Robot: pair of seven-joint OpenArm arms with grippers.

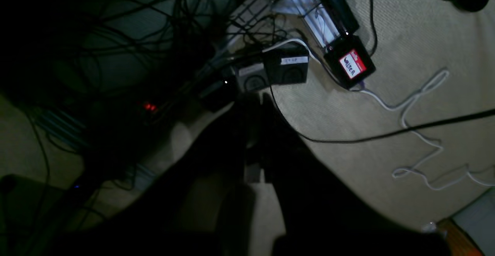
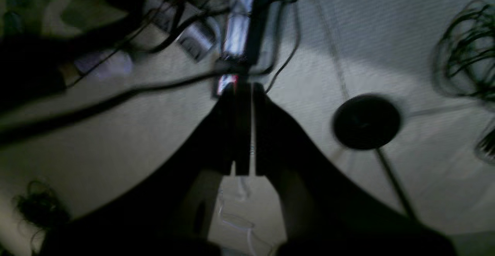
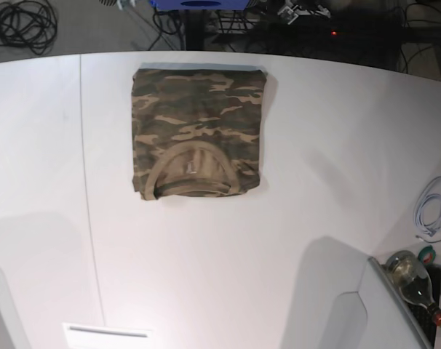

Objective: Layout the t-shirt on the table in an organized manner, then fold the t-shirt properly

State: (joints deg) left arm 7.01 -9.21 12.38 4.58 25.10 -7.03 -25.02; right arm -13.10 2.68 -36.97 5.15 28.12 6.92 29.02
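While both arms hang off the table (image 3: 315, 145), the camouflage t-shirt (image 3: 197, 131) lies folded.
I see left gripper (image 1: 255, 105) and right gripper (image 2: 243, 89) closed, empty, above cabled floor.

T-shirt (image 3: 198, 132): camouflage print in olive green, brown and tan, folded into a compact, roughly square packet lying flat. Edges fairly straight; sleeves not visible, tucked out of sight. Tan ribbed neck band faces up, forming an arch along the near edge of the packet. Position: far half of the table (image 3: 315, 167), close to its far edge, just right of the thin dark seam line. Table: smooth white top, far wider than the packet. Shirt appears in the base view only.
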